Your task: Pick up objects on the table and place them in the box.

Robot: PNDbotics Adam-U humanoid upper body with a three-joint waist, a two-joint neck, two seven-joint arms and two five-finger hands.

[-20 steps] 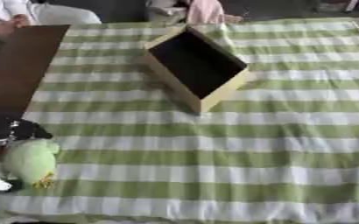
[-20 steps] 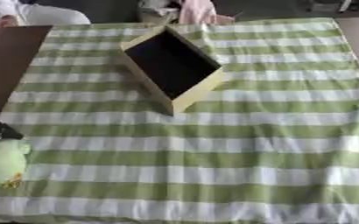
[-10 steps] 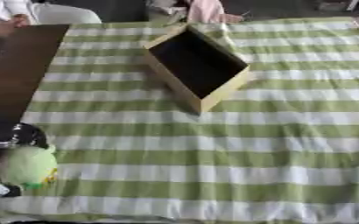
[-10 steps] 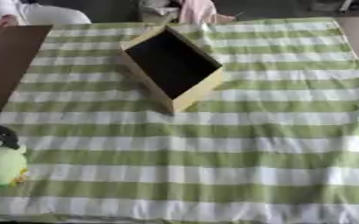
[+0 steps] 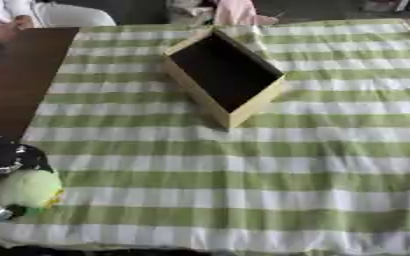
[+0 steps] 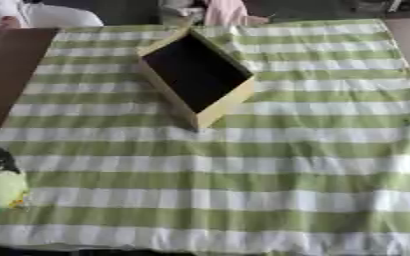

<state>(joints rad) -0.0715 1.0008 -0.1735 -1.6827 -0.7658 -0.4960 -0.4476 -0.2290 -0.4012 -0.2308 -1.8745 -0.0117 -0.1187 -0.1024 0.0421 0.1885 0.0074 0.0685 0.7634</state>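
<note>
The robot's black left hand [image 5: 0, 159] is wrapping its fingers around a round, pale green soft toy [image 5: 26, 189] at the counter's [image 5: 243, 175] near-left edge, so the pickup step seems underway. Next it is needing a lift and carry to the open tan cardboard box [image 5: 225, 75], sitting well apart toward the far side.

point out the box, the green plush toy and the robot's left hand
box [image 5: 259, 100], left eye view, on its right wall
green plush toy [image 5: 26, 188], left eye view, middle of its round body
left hand [image 5: 7, 157], left eye view, dark part above the toy

Robot hand [image 5: 5, 159] half hidden behind green toy [image 5: 26, 189]
</note>
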